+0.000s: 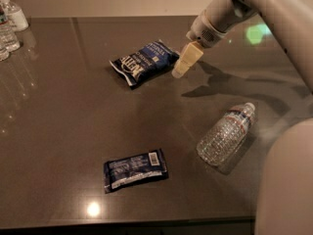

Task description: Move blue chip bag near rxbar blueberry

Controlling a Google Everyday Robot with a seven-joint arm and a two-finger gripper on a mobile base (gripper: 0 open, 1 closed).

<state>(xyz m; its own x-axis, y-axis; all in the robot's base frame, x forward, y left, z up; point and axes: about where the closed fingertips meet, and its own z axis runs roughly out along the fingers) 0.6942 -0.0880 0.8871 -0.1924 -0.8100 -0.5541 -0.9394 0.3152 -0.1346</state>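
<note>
The blue chip bag is puffy and dark navy with white lettering, and lies on the dark table at the upper middle. The rxbar blueberry is a flat dark blue wrapper with a white barcode patch, and lies near the front edge, well apart from the bag. My gripper hangs from the white arm coming in from the upper right. Its cream tip sits just to the right of the chip bag's right end, above the table.
A clear plastic water bottle lies on its side at the right. Several upright bottles stand at the far left corner. The white arm and robot body fill the right edge.
</note>
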